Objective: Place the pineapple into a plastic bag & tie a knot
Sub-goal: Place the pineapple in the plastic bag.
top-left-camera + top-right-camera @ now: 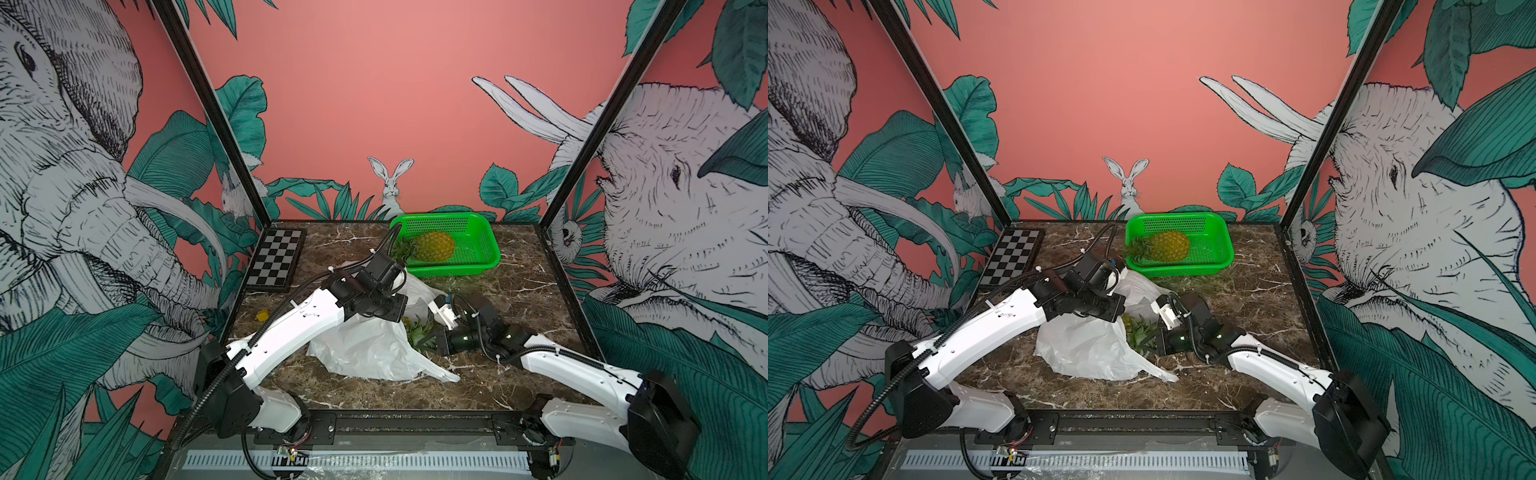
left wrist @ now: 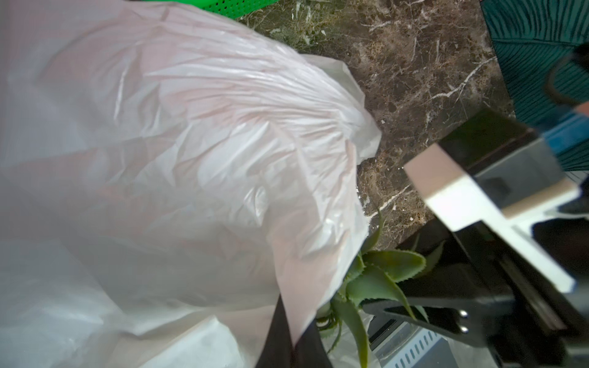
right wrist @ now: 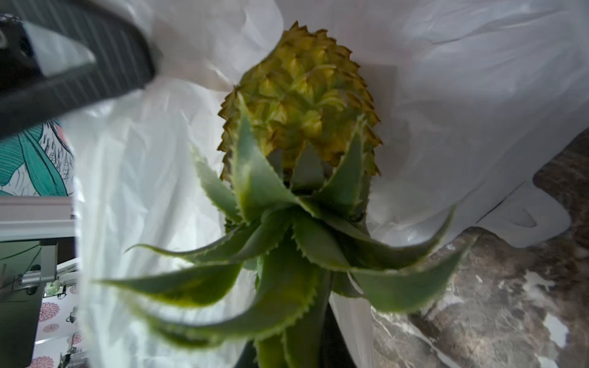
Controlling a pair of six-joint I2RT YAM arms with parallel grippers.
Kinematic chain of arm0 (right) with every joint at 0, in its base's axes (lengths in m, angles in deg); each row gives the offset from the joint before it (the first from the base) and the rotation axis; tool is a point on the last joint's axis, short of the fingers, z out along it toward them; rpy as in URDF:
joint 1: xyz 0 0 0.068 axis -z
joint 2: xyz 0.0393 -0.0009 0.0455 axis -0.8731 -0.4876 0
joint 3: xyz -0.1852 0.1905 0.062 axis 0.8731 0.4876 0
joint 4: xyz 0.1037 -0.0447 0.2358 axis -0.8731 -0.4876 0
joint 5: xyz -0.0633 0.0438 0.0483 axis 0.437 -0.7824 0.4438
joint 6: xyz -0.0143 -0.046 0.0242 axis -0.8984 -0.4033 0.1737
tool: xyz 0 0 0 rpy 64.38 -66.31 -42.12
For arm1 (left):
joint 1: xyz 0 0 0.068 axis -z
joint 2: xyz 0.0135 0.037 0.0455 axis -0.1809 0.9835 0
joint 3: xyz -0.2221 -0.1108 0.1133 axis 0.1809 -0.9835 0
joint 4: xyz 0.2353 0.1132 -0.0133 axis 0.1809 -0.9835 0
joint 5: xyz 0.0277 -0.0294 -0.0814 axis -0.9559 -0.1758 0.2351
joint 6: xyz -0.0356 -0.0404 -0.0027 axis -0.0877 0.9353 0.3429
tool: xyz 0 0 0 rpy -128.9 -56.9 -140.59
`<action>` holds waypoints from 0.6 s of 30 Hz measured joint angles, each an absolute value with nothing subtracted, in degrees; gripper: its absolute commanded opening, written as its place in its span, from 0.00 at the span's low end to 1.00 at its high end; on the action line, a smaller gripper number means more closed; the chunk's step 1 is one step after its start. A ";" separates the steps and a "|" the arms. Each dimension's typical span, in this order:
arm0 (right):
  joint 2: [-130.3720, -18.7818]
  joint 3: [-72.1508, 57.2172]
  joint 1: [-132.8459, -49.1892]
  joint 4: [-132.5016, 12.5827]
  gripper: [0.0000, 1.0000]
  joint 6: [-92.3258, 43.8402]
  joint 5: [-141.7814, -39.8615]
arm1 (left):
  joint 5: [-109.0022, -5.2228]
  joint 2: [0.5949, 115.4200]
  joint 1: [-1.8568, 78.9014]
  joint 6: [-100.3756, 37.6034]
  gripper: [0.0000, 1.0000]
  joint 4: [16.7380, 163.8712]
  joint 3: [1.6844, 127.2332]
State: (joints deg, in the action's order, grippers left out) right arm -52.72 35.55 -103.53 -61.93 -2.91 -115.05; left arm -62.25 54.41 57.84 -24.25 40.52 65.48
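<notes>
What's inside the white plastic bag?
A pineapple lies in the open mouth of the plastic bag, its green leaves poking out. The crinkly plastic hides the deeper part of the bag, so anything else there cannot be seen.

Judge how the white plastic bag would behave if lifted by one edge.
Likely floppy: the plastic bag lies crumpled and creased on the table. Probably light: its thin film looks semi-translucent. With the pineapple partly inside, it would likely sag around the fruit.

A brown marble table (image 1: 519, 291) carries a chessboard (image 1: 276, 257) at its far left corner; a green basket (image 1: 478, 266) along the far edge; a crumpled white plastic bag (image 1: 365, 345) in the middle; a small yellow block (image 1: 262, 316) near the left edge.
</notes>
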 measured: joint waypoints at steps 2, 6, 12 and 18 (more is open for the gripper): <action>-52.15 38.50 -103.67 -58.69 0.00 -4.31 -115.12 | -62.21 54.04 57.84 -24.73 0.00 40.52 65.33; -51.49 40.71 -103.84 -54.28 0.00 -8.39 -115.75 | -61.35 54.00 57.82 -25.89 0.00 40.61 65.33; -53.11 39.94 -106.84 -51.24 0.00 -18.36 -117.30 | -60.81 54.00 57.82 -27.22 0.00 41.61 64.80; -63.05 39.94 -110.07 -44.90 0.00 -24.87 -116.51 | -60.74 53.95 57.58 -26.52 0.00 42.99 62.92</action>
